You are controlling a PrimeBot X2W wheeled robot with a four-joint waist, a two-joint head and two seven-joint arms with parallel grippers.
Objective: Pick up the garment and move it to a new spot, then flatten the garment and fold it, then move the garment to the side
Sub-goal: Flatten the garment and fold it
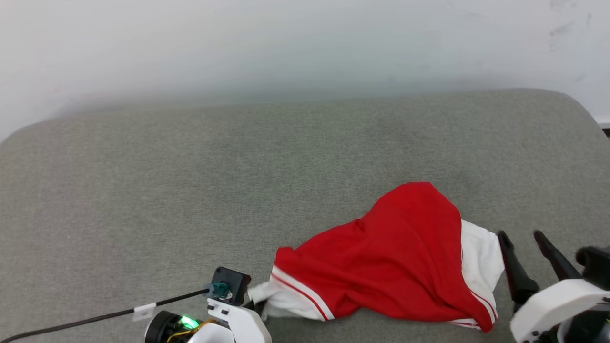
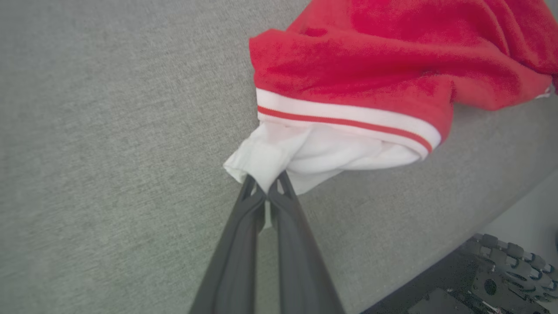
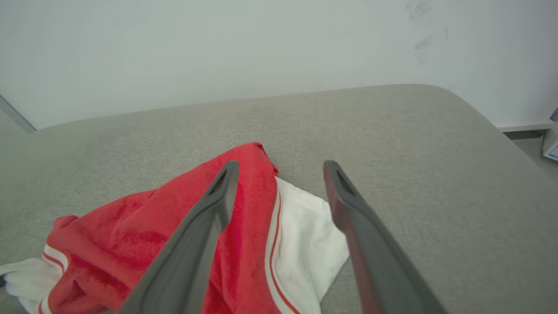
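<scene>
My left gripper [image 2: 266,191], lower centre, is clamped on the white sleeve of the shirt [image 1: 395,257] so I can lift it, while my right gripper [image 1: 520,236], lower right, has its fingers apart.

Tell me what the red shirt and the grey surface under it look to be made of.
The garment: soft knitted cloth, likely cotton or polyester jersey, matte; it slumps in loose folds and looks faintly fuzzy up close. The grey surface: woven upholstery fabric, matte, with a fine flecked weave; its rounded corners suggest padding beneath.
</scene>
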